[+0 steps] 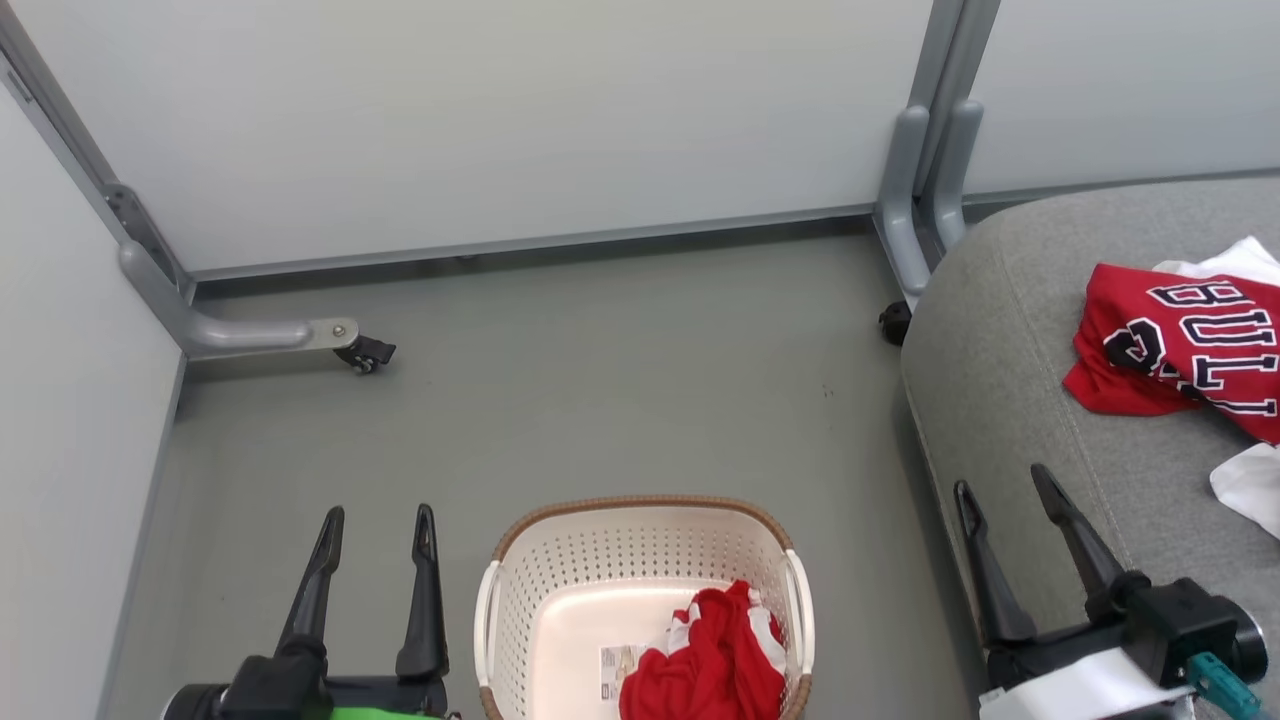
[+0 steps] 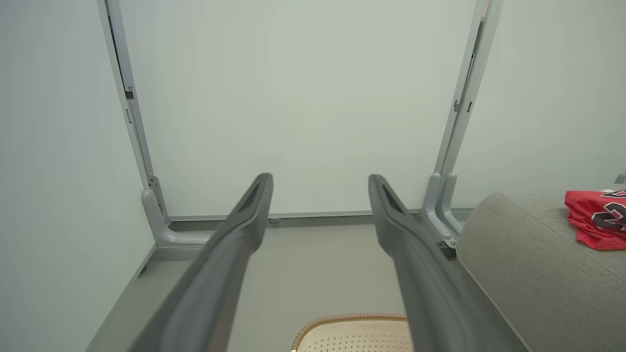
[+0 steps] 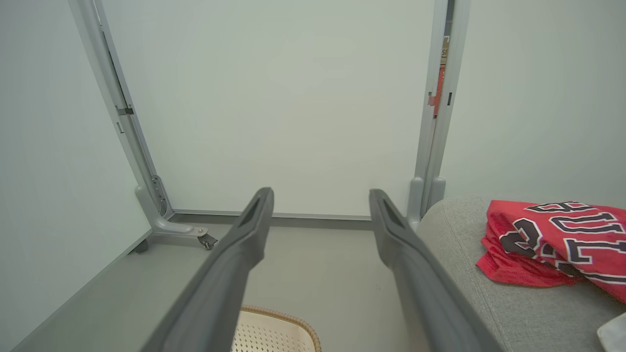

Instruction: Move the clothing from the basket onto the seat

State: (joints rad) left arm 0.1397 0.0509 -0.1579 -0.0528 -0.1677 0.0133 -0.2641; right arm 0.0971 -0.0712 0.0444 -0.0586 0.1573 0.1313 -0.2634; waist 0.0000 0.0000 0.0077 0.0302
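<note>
Roughly half done: the jersey point(image 1: 1190, 350) lies on the seat point(image 1: 1010, 380) at three o'clock; the shorts point(image 1: 715, 660) sit in the basket point(image 1: 640, 503) at six o'clock. The left gripper point(image 1: 380, 512) and the right gripper point(image 1: 1001, 479) hold nothing, jaws wide open.

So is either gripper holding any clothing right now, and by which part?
Nothing is held. The left gripper and right gripper are open and empty; one red garment lies in the basket, the jersey on the seat.
</note>
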